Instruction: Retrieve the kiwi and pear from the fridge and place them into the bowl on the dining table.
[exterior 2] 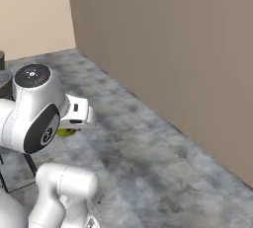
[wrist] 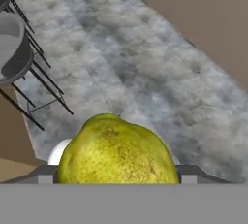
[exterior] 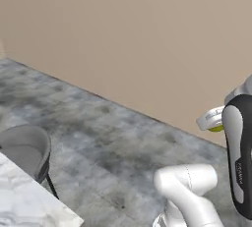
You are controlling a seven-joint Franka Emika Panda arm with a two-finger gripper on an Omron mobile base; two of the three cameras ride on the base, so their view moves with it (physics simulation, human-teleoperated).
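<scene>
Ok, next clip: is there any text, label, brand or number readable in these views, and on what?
No text can be read.
Arm: a faint vertical marking on the dark link cover in the left base view, too small and blurred to read.
Arm joint cap: small red and white marks in the right base view, not legible.
Pear, stool, table, floor and wall: no writing.

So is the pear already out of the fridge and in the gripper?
Yes, the hand view shows the yellow-green pear held between the gripper fingers, above grey floor.
</scene>
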